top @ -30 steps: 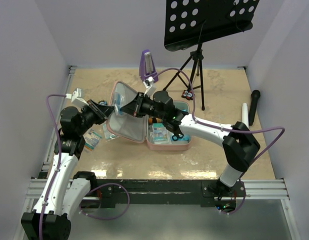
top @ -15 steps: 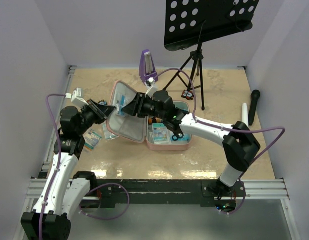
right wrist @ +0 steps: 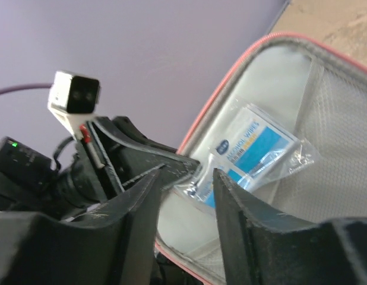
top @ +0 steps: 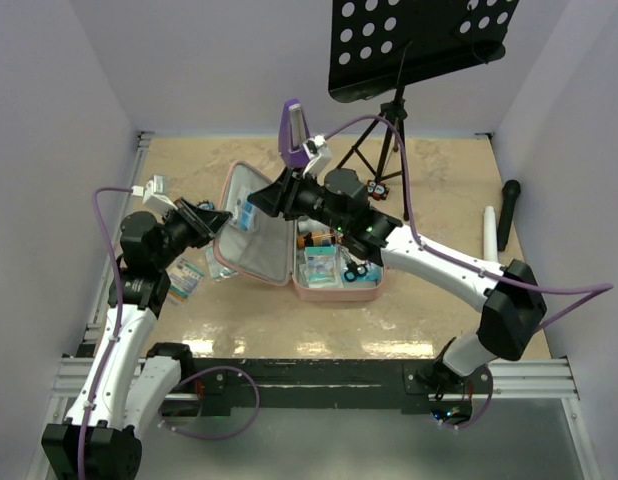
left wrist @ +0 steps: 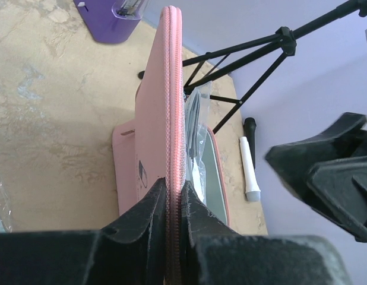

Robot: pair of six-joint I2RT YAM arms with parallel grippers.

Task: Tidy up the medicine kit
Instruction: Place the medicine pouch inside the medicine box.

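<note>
My left gripper (top: 213,222) is pinched tight on the zip edge of the medicine kit (top: 261,252), a pink, square, soft-sided case with rounded corners and grey lining. In the left wrist view both fingers (left wrist: 149,205) press on either side of that pink rim (left wrist: 170,119), at the 9 o'clock side of the lid. The lid stands nearly upright.

The kit lies open in the middle of the beige marbled table (top: 439,170). Its raised lid is at 9 o'clock of its base half, and small packets (top: 319,266) fill the base.

My right gripper (top: 268,200) is at the lid's inner face, reaching in from 3 o'clock. Its jaws stand apart and grip nothing. The right wrist view looks between its fingers (right wrist: 142,196) at the lid's mesh pocket (right wrist: 344,113). A clear plastic sachet with a blue-and-white alcohol wipe label (right wrist: 255,148) sits in front of that pocket. From above, the sachet (top: 247,213) shows just beside the fingertips.

A purple pyramid metronome (top: 294,128) stands at 12 o'clock of the kit. A black perforated music stand (top: 419,40) on a tripod is at 1 o'clock. A few loose blue-printed packets (top: 189,278) lie on the table at 8 o'clock. A black microphone (top: 509,212) lies far off at 3 o'clock.
</note>
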